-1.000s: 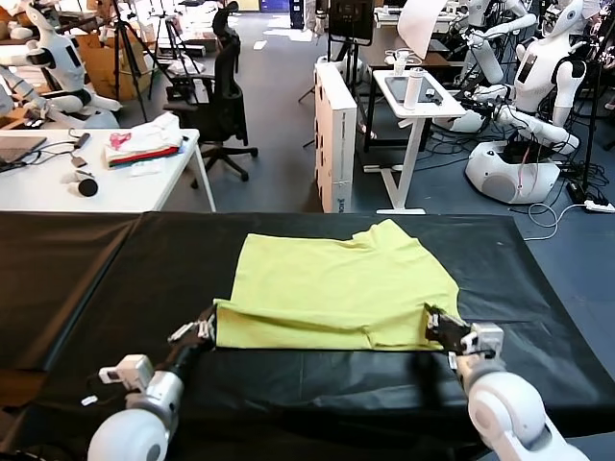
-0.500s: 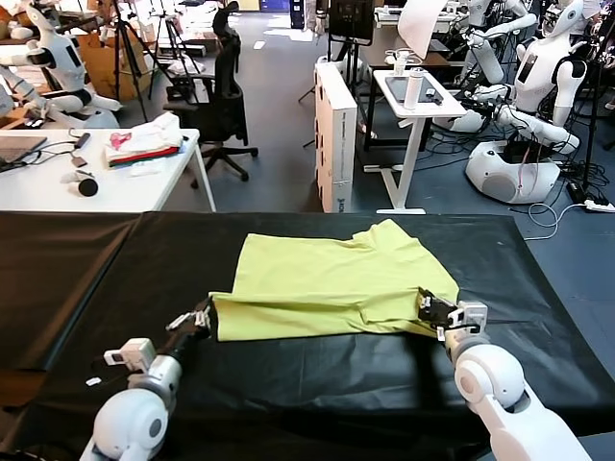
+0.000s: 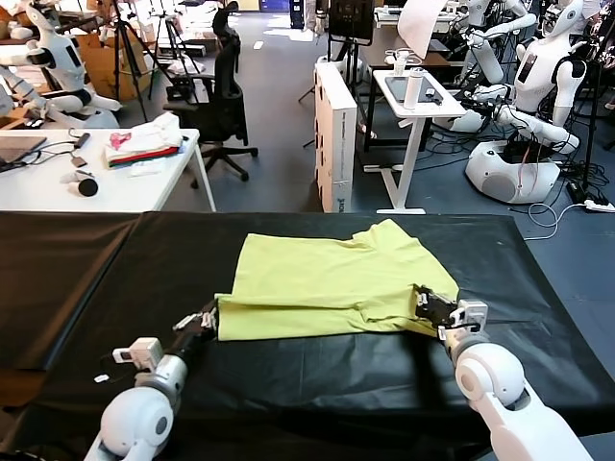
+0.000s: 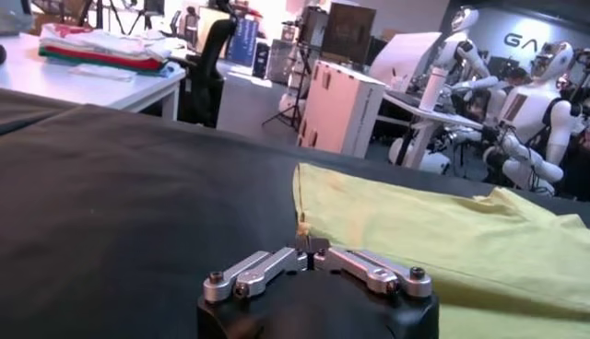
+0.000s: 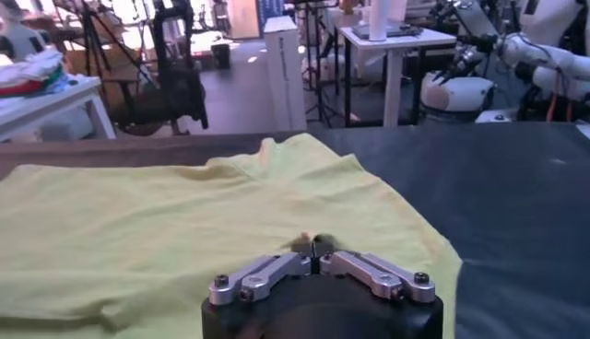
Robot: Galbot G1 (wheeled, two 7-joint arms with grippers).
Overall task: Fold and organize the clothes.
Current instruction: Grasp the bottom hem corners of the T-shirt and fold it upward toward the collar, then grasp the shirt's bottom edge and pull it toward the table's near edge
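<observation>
Spread across the whole near half of the scene: a black-covered counter [image 3: 86, 279], running from the left edge to the right.

Lying flat on the middle of that counter, a little right of centre: the lime yellow-green T-shirt [image 3: 336, 283]. Folded over on itself, with a doubled layer along the near edge and a sleeve peaking at the far right corner. No printed side showing.

Beyond the counter, at far left: a white side counter [image 3: 183, 187] bearing a heap of white, pink and red fabric [image 3: 144, 144]. Just right of it, a black office chair [image 3: 223, 96]. Farther right, a white box-shaped cabinet [image 3: 334, 134], then a small white stand [image 3: 415, 106]. At far right, other white robots [image 3: 538, 86] parked on the floor.

Reaching in low from the near left: the left gripper [image 3: 204, 320], right at the shirt's near left corner, tip against the hem. Cannot tell whether clenched on the cloth or released.

Reaching in from the near right: the right gripper [image 3: 428, 305], over the shirt's near right corner, tip on the yellow fabric. Likewise cannot tell whether grasping or let go.
</observation>
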